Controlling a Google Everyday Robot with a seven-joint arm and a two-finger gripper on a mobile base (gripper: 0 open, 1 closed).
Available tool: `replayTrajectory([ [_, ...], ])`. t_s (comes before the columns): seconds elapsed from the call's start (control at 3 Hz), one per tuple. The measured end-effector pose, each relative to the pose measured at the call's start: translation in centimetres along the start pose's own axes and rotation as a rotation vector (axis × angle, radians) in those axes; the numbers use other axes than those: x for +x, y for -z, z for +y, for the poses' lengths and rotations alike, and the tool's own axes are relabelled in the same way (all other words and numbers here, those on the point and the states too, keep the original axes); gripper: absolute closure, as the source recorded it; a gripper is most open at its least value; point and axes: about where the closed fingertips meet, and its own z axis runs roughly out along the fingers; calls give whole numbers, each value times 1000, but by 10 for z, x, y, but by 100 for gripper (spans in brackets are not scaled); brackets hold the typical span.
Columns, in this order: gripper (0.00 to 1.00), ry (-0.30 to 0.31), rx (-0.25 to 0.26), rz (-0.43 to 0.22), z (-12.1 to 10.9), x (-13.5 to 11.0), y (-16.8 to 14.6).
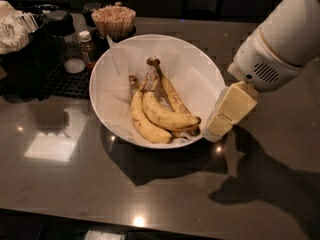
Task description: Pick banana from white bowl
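Note:
The white bowl (200, 69), wide and lined with creased white paper, stands in the middle of the dark counter. Three bananas lie in it. The banana (164, 115), plump, curved and freckled with a dark tip, lies in the middle. A second curved banana (141, 123) lies to its left. A longer, straighter banana (171, 93) with a thick dark knobbed stem lies behind it. My gripper (217, 129), cream-coloured under a white wrist, hangs just outside the bowl's right rim, well above the counter and close to the banana's dark tip. It holds nothing that I can see.
A cup of wooden stirrers (114, 20) and small jars (86, 43) stand behind the bowl at left. A black holder with white packets (17, 39) sits on a dark mat at far left. The counter's front edge runs along the bottom.

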Motion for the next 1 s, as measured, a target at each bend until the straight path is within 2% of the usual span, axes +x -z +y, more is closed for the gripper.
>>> replayTrajectory([
  [0.33,0,104,72,-38,10,-20,26],
  [0.67,0,205,92,-77,18,-42,37],
  [1.0,0,281,34,-123,21,-64,24],
])
